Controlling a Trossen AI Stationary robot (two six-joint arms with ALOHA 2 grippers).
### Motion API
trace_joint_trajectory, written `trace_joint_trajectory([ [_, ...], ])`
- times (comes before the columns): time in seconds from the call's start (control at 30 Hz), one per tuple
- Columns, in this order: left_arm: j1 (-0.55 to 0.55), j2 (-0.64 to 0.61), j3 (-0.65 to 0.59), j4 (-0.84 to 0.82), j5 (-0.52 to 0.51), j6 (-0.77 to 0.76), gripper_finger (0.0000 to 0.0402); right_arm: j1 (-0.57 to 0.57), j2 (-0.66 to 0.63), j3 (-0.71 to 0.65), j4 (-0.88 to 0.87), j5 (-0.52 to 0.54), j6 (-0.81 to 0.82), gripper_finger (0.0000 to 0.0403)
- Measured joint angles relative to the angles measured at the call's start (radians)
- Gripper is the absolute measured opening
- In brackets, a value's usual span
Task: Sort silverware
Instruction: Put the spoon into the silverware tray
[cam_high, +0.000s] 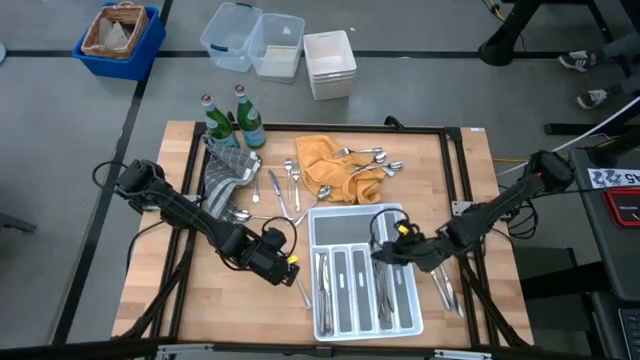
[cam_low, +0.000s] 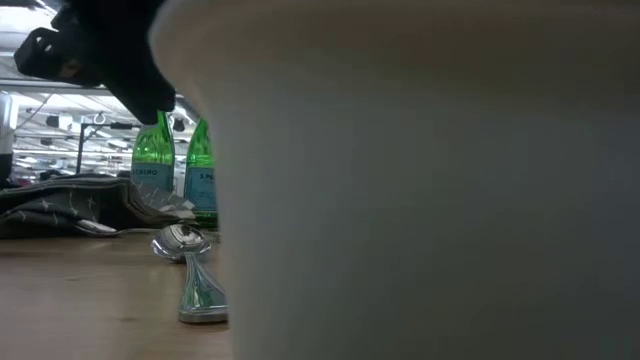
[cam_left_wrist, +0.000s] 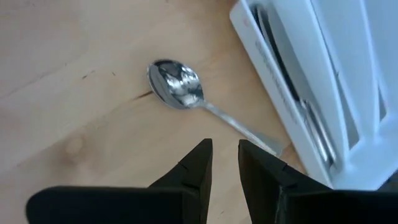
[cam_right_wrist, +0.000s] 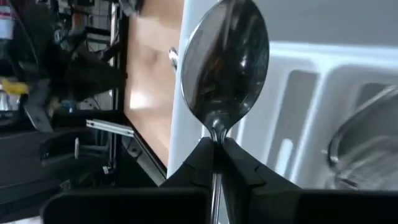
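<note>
Two grippers are at work. The right gripper (cam_right_wrist: 217, 149) pinches a spoon (cam_right_wrist: 227, 65) by its neck, bowl pointing away, just over the tray (cam_high: 318, 325). It should line the spoon up with a slot and lower it before letting go. The left gripper (cam_left_wrist: 224, 165) hangs just beside the tray, fingers a little apart and holding nothing, with a second spoon (cam_left_wrist: 177, 86) on the table (cam_high: 190, 310) just ahead. Both arms reach in low from the sides.

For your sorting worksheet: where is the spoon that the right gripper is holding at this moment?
The spoon is pinched at its neck in the right gripper, bowl pointing forward, over the white tray at the table's front right in the high view.
</note>
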Motion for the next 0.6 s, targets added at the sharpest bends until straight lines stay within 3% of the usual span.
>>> trace_joint_trajectory([
  [0.27,-0.010,0.000,0.000,0.000,-0.046,-0.121,0.0067,0.000,0.189,0.000,0.163,-0.064,-0.015,0.0018],
  [0.6,-0.030,0.000,0.000,0.028,-0.047,-0.142,0.0067,0.000,0.282,0.000,0.199,-0.089,-0.014,0.0019],
])
